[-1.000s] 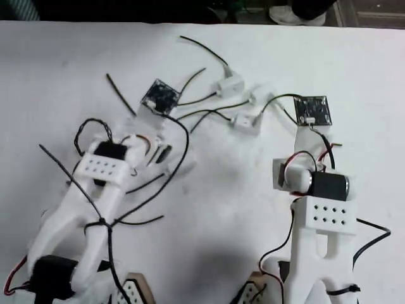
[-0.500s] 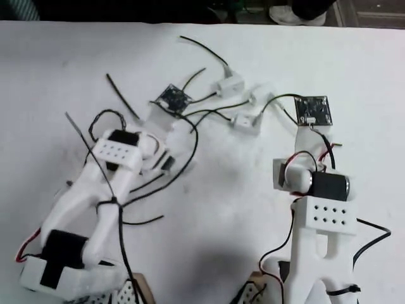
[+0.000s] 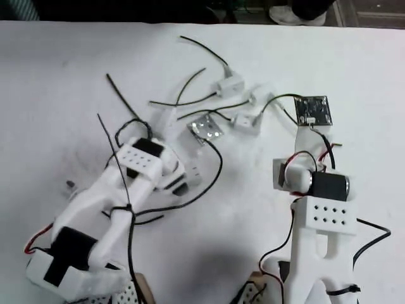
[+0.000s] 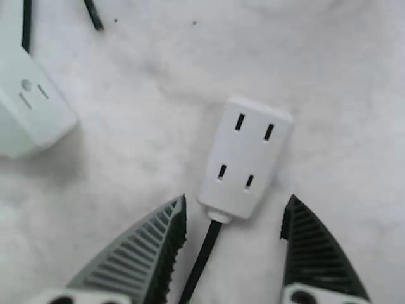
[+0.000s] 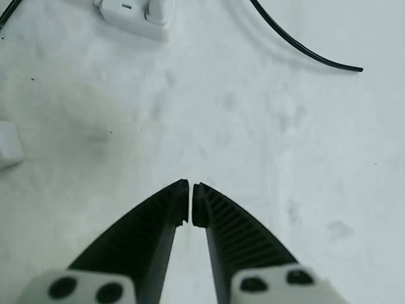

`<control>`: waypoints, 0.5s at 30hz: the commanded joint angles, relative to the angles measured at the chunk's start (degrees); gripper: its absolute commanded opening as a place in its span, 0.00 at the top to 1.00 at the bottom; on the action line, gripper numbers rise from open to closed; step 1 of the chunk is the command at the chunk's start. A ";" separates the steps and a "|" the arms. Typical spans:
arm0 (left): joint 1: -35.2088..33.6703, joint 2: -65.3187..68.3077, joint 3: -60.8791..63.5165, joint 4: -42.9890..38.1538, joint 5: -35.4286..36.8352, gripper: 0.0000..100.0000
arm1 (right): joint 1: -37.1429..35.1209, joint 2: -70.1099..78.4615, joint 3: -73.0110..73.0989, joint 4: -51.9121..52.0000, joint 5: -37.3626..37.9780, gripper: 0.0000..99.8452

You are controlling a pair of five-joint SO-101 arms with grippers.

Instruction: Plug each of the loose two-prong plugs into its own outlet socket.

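The left tool [image 4: 233, 206] hung open, lined up to grab the white socket [image 4: 243, 158], which lay flat on the bench [image 4: 335, 57] at its tips, so it likely needed to drop and pinch next, while the right tool [image 5: 190, 204] sat closed and empty.

Left gripper [image 4: 236, 202] wide apart; right gripper [image 5: 190, 204] tight together (tips nearly touching).
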 commanded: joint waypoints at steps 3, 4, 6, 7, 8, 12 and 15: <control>0.57 -2.59 -0.26 2.02 -0.79 0.75 | 0.04 -1.19 -0.35 -0.84 0.44 0.98; 0.40 -4.18 -0.09 2.20 -0.62 0.75 | 0.04 -1.19 -0.35 -0.84 0.44 0.98; -0.57 -8.31 0.88 3.78 -0.53 0.75 | 0.04 -1.19 -0.35 -0.84 0.44 0.98; -0.84 -10.86 1.49 4.22 -0.44 0.75 | 0.04 -1.19 -0.35 -0.84 0.44 0.98; -1.36 -13.85 2.20 4.84 -0.35 0.75 | 0.04 -1.19 -0.35 -0.84 0.44 0.98; -6.55 -26.77 3.69 7.65 3.25 0.75 | 0.04 -1.19 -0.35 -0.57 0.44 0.98; -12.44 -35.74 4.84 9.58 5.54 0.75 | -1.63 -1.19 -0.35 -0.31 0.44 0.98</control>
